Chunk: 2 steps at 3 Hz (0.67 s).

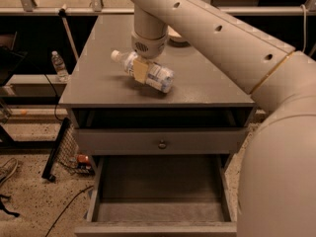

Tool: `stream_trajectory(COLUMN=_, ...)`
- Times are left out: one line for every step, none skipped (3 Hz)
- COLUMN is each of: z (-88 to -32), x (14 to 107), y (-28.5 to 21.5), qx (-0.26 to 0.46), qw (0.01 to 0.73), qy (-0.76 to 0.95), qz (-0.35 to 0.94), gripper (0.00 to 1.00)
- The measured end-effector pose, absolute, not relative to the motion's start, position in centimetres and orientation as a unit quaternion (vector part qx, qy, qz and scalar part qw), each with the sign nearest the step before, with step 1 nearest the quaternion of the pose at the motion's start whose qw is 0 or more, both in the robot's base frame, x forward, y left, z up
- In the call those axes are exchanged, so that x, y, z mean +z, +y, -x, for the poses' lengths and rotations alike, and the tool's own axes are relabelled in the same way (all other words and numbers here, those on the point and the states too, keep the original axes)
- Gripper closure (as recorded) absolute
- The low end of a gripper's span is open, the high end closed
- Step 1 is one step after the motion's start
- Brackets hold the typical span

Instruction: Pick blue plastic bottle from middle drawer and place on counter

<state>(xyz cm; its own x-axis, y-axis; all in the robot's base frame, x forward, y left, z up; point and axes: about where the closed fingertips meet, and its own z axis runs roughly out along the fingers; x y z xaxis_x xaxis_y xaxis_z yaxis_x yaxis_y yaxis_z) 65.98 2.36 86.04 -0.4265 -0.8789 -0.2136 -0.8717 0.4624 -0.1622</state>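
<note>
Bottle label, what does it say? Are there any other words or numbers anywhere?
Label on the blue plastic bottle: printed, but too blurred to read.
No other text shows.
The gripper holds the bottle over the counter.

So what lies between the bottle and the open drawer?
In the camera view: the counter's front edge, a dark gap, then the knobbed drawer front. The hand holds the blue plastic bottle over the counter.

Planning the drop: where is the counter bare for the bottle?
Bare: counter left of the blue plastic bottle to its left edge, and right of it to the front-right corner. Crowded: middle, where the gripper clamps the bottle, a round object behind the arm.
</note>
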Motion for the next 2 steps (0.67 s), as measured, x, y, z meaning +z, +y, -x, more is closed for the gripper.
stream_trajectory(z=-66.39, x=85.86, y=2.51, qx=-0.011, qw=0.136, qy=0.844, qz=0.518, gripper=0.86)
stream_trajectory(z=-66.55, x=85.66, y=2.68, qx=-0.01, qw=0.137, qy=0.844, qz=0.518, gripper=0.62)
